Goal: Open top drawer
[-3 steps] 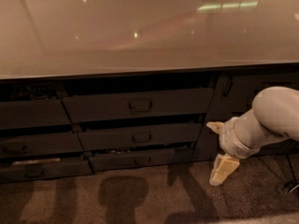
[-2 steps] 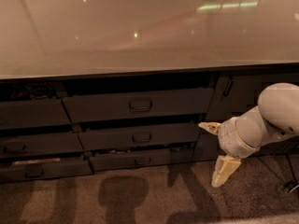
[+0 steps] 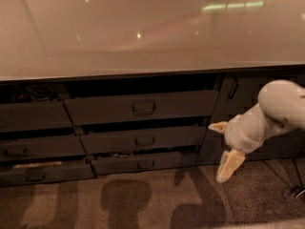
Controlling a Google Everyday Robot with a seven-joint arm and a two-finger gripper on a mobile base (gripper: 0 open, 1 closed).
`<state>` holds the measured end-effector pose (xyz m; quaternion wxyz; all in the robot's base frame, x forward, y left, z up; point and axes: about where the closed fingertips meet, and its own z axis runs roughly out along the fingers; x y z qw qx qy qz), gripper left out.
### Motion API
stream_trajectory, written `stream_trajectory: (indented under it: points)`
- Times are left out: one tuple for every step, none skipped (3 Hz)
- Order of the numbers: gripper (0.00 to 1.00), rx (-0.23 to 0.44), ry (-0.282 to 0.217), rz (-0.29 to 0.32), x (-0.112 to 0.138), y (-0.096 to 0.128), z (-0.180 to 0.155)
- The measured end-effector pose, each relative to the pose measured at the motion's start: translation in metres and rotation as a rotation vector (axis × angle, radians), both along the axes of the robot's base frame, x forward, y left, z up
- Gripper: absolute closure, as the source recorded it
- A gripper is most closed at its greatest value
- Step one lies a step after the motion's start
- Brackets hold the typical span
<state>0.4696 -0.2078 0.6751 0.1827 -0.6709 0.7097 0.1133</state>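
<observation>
The top drawer (image 3: 140, 107) is the widest dark grey front under the counter, with a small rectangular handle (image 3: 143, 108) at its centre. Two narrower drawers with the same handle sit below it (image 3: 144, 140) (image 3: 145, 163). My gripper (image 3: 221, 149) hangs at the lower right, in front of the cabinet to the right of the drawer stack, below and well right of the top drawer's handle. Its two cream fingers are spread apart, one (image 3: 217, 126) pointing left, the other (image 3: 229, 165) pointing down. It holds nothing.
A glossy beige countertop (image 3: 143, 32) overhangs the drawers. Another drawer stack (image 3: 33, 142) stands on the left, its bottom drawer slightly out. A dark cabinet door (image 3: 238, 104) is behind my arm (image 3: 281, 106). Speckled carpet (image 3: 143, 199) covers the floor.
The gripper and arm have shifted slightly left and down, toward the drawer stack. The drawers have not moved.
</observation>
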Motion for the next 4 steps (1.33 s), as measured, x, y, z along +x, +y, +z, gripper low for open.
stream_trajectory:
  points:
    - [0.00, -0.009, 0.024, -0.046, 0.049, -0.021, 0.014]
    - [0.00, -0.004, -0.017, -0.058, 0.066, -0.026, 0.031]
    - [0.00, -0.005, -0.017, -0.058, 0.066, -0.026, 0.031]
    - [0.00, -0.029, 0.008, -0.101, 0.078, -0.035, 0.024]
